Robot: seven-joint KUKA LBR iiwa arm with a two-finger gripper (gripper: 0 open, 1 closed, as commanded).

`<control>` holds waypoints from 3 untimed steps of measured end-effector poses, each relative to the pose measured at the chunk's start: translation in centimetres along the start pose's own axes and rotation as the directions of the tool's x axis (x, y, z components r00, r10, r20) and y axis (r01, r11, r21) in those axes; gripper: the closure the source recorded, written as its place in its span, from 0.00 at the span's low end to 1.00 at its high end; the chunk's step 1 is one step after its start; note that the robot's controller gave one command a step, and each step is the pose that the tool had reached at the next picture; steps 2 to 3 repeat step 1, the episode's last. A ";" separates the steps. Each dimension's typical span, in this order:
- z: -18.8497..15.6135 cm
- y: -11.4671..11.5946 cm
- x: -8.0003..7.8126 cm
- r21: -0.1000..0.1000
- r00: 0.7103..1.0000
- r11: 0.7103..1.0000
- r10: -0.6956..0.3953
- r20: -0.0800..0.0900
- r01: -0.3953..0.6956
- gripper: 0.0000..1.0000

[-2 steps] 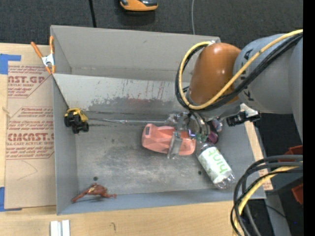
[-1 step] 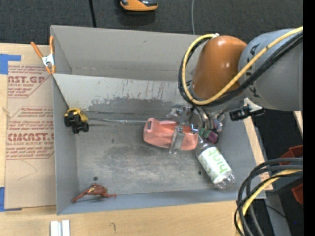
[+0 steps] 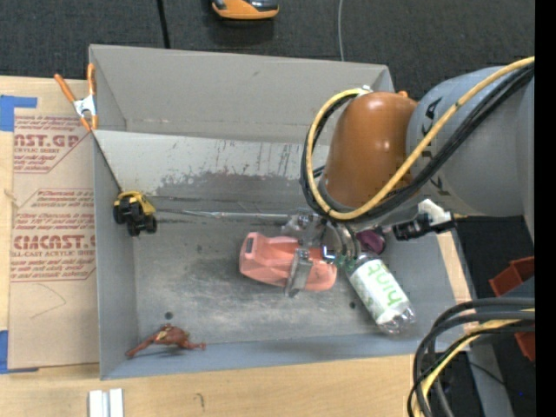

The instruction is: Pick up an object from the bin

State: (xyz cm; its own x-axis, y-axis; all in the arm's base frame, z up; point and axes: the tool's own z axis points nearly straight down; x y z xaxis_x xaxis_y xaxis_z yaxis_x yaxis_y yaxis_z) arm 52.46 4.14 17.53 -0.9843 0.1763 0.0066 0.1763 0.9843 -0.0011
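Camera view, reading from the left: well off to the left of my pincer (image 3: 301, 276), a small yellow toy vehicle (image 3: 134, 211) sits at the foot of the grey bin's (image 3: 217, 94) wall. Lower left of the pincer, also well apart from it, a thin reddish-brown figure (image 3: 165, 340) lies near the bin's front edge.

Directly under the pincer is a pink plastic thing (image 3: 269, 257), shaped rather like a small flat jug, lying on the bin floor. The pincer's tip is down over its right end and looks to be touching it, or very nearly. I cannot tell how far the pincer is open, nor whether it has hold of anything.

Just right of the pincer, a small purple thing (image 3: 372, 240) peeps out beside the wrist. Below that, a clear bottle with a green-lettered label (image 3: 380, 295) lies on its side, just beside the pink piece's right end.

By my judgement the pincer is at picking height over the pink thing. That thing lies flat on the floor, so nothing is lifted yet. A firm grip and raising it clear of the bin are left.
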 end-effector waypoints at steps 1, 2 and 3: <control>-2.3 0.9 -1.9 0.000 1.000 1.000 -0.017 0.000 0.017 1.00; -2.3 0.9 -1.9 0.000 1.000 1.000 -0.017 0.000 0.017 1.00; -2.3 0.9 -1.9 0.000 1.000 1.000 -0.017 0.000 0.017 1.00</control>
